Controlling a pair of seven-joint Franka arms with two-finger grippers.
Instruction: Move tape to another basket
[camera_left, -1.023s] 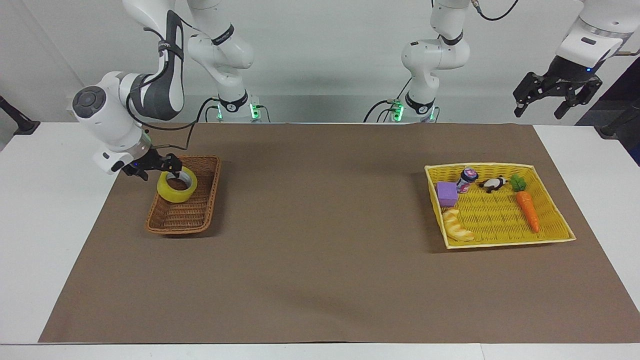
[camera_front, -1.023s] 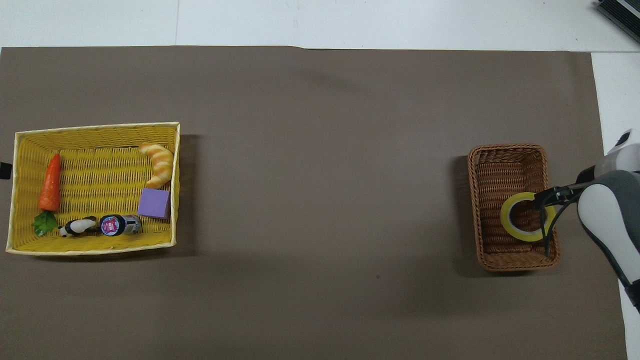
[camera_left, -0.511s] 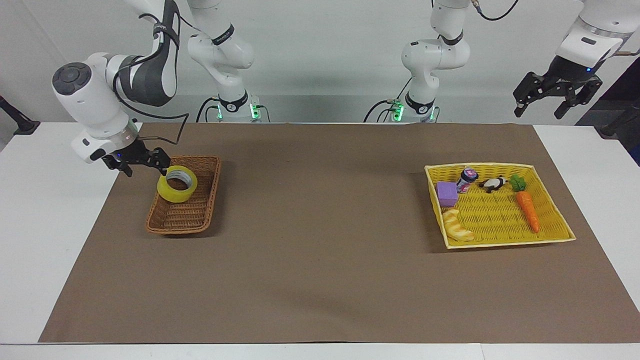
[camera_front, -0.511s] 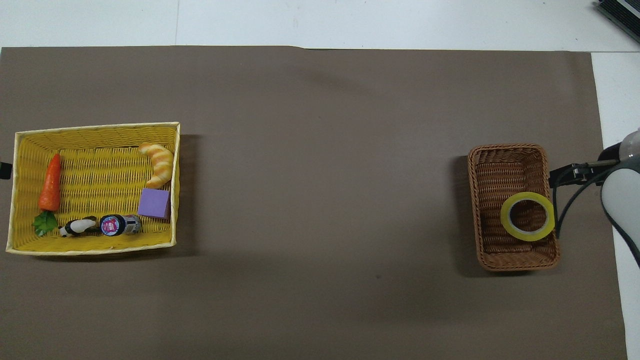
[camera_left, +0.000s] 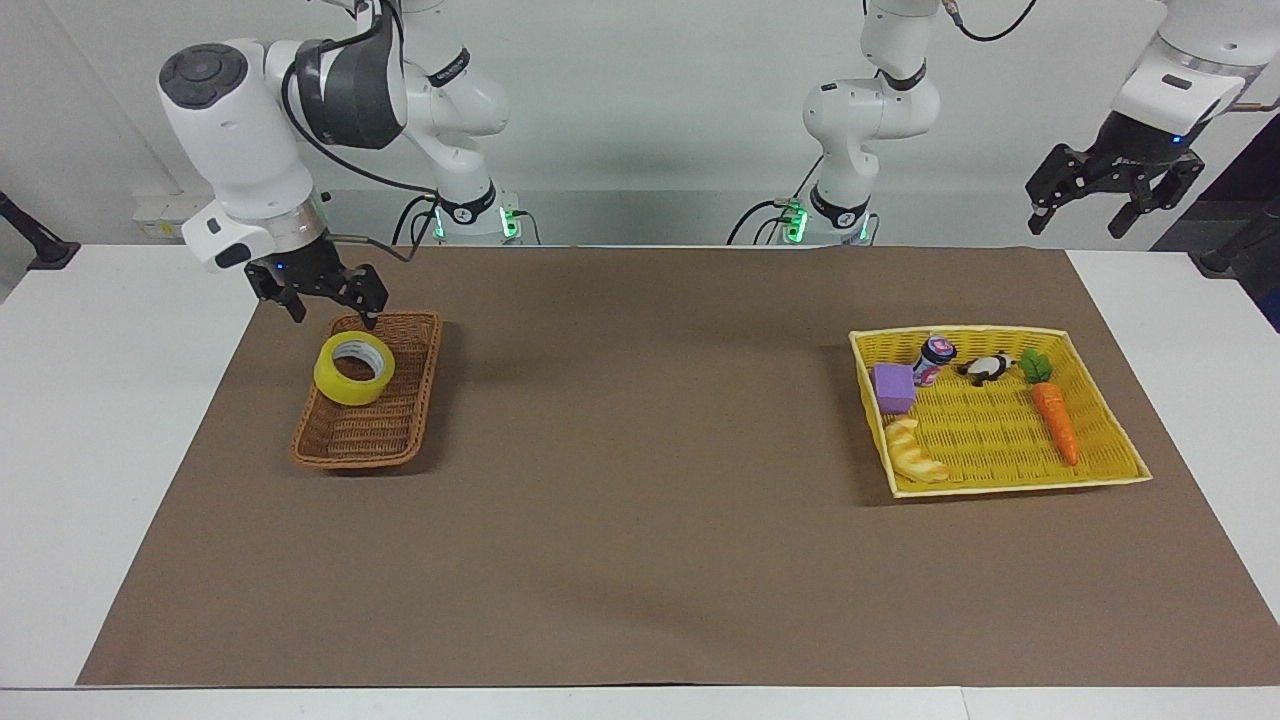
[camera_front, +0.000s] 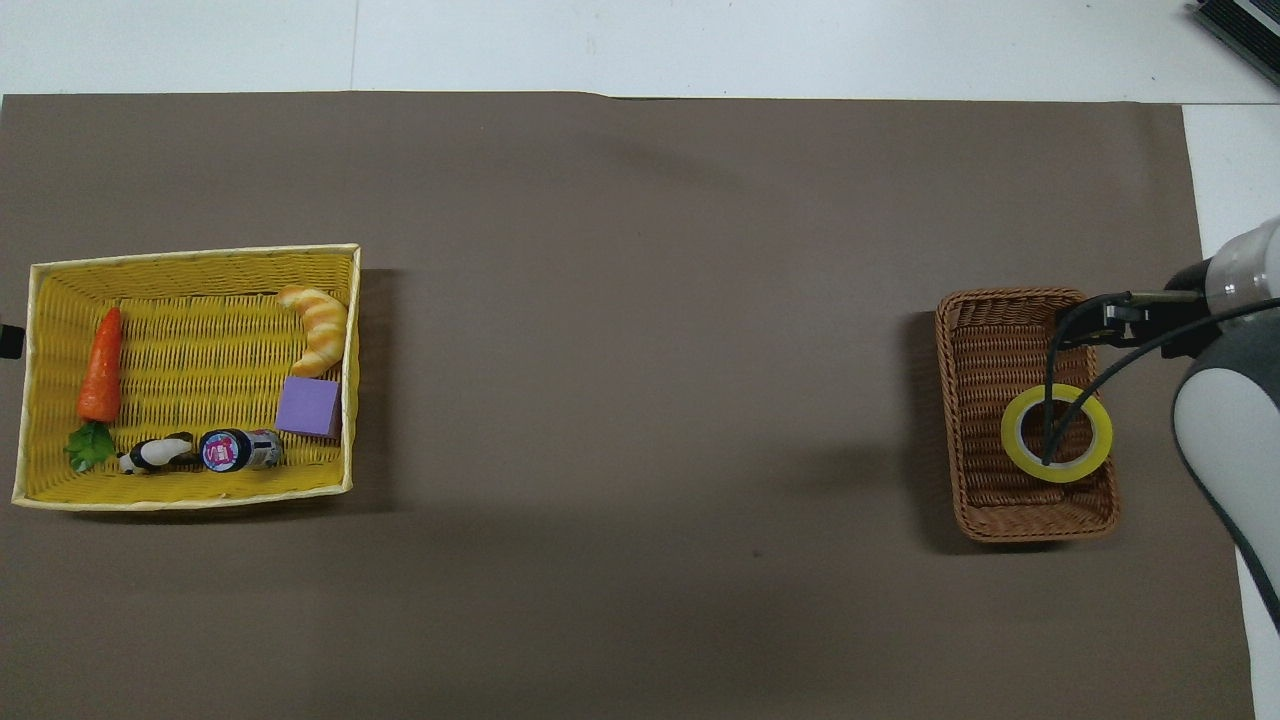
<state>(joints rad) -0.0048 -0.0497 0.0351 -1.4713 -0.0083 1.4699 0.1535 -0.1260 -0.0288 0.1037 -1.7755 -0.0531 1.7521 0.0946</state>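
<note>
So the tape (camera_left: 354, 368) is sitting in the brown basket (camera_left: 330, 445), toward the end nearer the robots, lying flat-ish with its hole facing up. By my read the move itself is done and the step now is just getting clear. The right hand (camera_left: 320, 291) is empty with its fingers spread wide, up in the air over the basket's end farthest from the robots, not touching the roll. If I were doing this bit, I'd just swing away, because the wicker rim is well below the fingertips and a sideways move would clear it. There's also a black cable hanging off that arm which, from overhead, crosses right over the roll, so watch it doesn't snag.

The left hand (camera_left: 1113, 187) waits high off the counter (camera_left: 640, 560) at the left arm's end, fingers spread, holding nothing.

Containers, big to small:
- Yellow basket (camera_left: 1010, 488), left arm's end: a carrot (camera_left: 1055, 420), a croissant (camera_left: 917, 453), a purple block (camera_left: 893, 387), a panda figure (camera_left: 986, 369) and a small bottle (camera_left: 934, 360). The last three sit along the side nearer the robots.
- Brown basket, right arm's end: just the tape.
</note>
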